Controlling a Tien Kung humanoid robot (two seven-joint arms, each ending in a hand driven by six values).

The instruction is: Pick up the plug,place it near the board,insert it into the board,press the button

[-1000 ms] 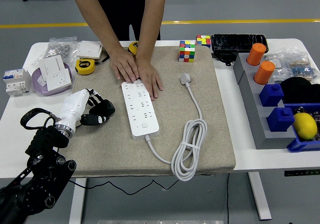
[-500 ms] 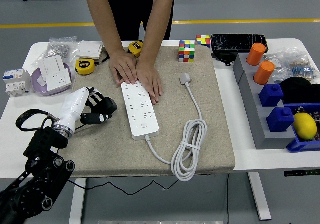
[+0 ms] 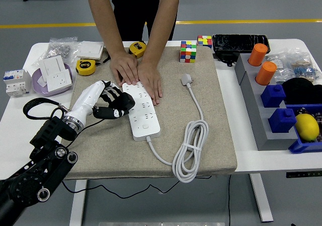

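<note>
A white power strip (image 3: 140,109) lies lengthwise on a beige mat (image 3: 211,150) covering a white table (image 3: 241,158). The robot's left hand (image 3: 113,104) hangs just at the strip's left edge, about midway along it, black fingers (image 3: 122,105) loosely curled and holding a black plug with a black cable; whether they touch the strip cannot be told. Beyond that hand, at the strip's far end, a person's two hands (image 3: 138,76) press flat on it, holding it steady. The white plug (image 3: 187,79) lies untouched on the mat, well to the right of the robot's hand, on the other side of the strip, its cable (image 3: 191,150) running toward the table's near edge into a bundled coil and back to the strip. The right hand is out of view.

Judging by this, the first step, picking up the plug, is done. The next move calls for inserting the held black plug into the strip.
</note>
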